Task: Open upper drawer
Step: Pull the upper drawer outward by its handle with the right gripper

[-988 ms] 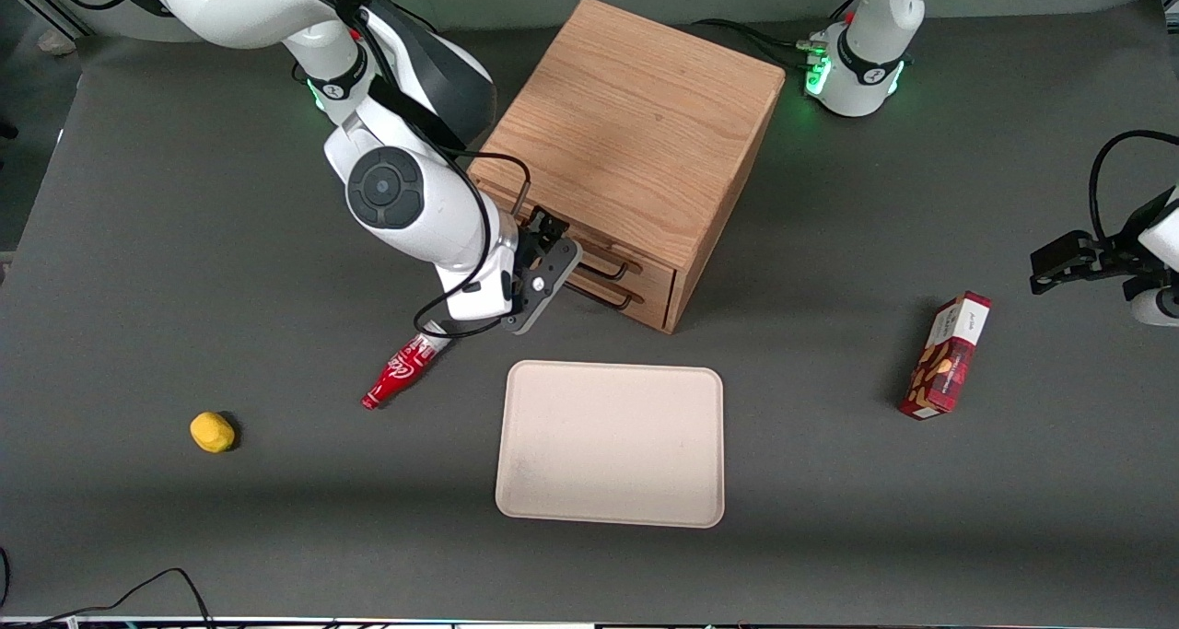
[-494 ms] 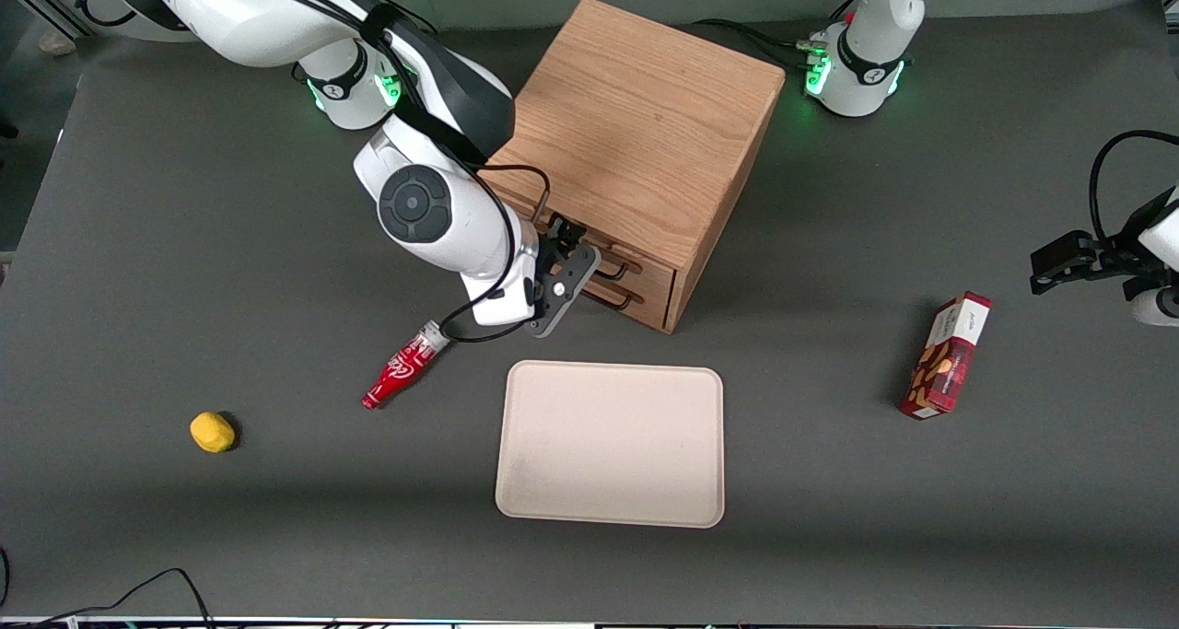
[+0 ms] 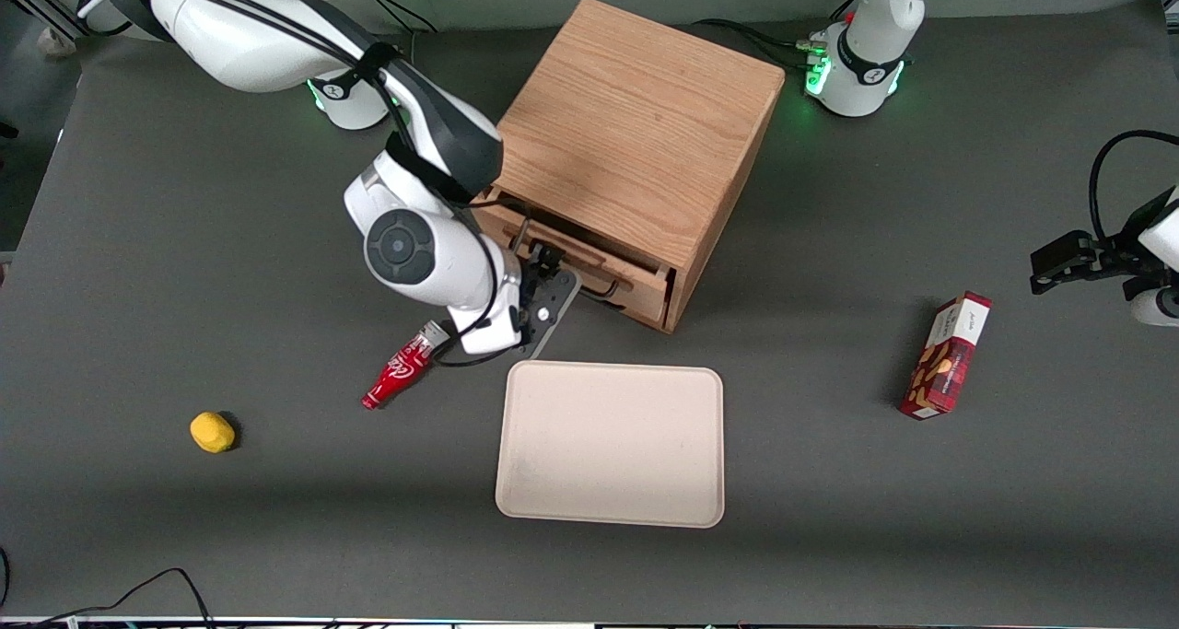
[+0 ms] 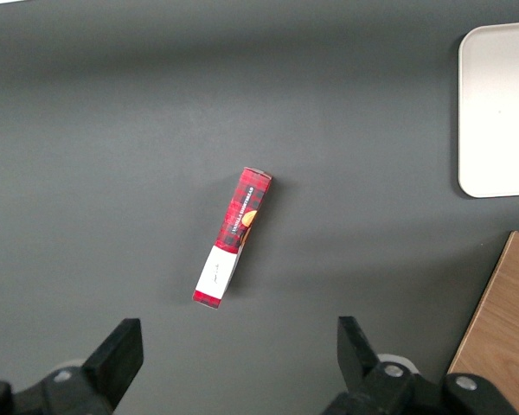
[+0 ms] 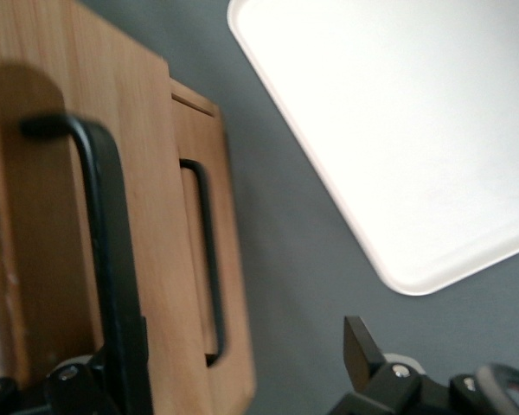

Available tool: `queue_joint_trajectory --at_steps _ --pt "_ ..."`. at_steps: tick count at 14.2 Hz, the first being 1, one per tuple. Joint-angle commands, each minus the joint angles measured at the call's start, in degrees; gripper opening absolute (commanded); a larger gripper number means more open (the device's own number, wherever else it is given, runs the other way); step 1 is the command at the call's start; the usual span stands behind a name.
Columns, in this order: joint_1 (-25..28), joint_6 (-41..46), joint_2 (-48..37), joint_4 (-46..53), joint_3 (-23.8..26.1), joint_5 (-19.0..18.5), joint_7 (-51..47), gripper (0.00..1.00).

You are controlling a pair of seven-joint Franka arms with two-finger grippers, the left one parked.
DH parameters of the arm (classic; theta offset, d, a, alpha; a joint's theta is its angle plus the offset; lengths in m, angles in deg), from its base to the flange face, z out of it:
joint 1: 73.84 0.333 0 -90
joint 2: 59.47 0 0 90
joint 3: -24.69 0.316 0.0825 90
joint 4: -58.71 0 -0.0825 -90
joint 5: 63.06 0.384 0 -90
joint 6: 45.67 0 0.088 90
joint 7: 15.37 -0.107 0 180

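The wooden cabinet (image 3: 636, 122) stands at the middle of the table. Its upper drawer (image 3: 597, 265) is slid partly out, with a dark gap showing along its top. My right gripper (image 3: 542, 265) is in front of the drawer, at the end of its black wire handle (image 3: 610, 288) nearer the working arm. In the right wrist view the gripper (image 5: 212, 359) is open, its fingers wide apart. One finger (image 5: 69, 380) lies against the upper drawer's handle (image 5: 104, 225). The bottom drawer's handle (image 5: 209, 259) shows beside it.
A beige tray (image 3: 610, 443) lies nearer the front camera than the cabinet, also in the right wrist view (image 5: 398, 130). A red bottle (image 3: 401, 371) lies under my wrist. A yellow object (image 3: 212, 431) lies toward the working arm's end. A red box (image 3: 947, 355) lies toward the parked arm's end.
My gripper stayed open at the drawer handles and moved down. The upper drawer has slid partly out of the cabinet with it.
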Motion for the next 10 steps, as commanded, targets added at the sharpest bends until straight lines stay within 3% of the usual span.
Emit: queue_joint_trajectory --at_steps 1,5,10 --pt "-0.2 -0.4 0.6 1.9 -2.4 -0.2 6.8 1.0" --pt "0.4 -0.6 2.0 6.4 -6.2 -0.7 7.5 1.0" --pt "-0.4 -9.2 2.3 7.3 -7.9 -1.9 9.2 1.0"
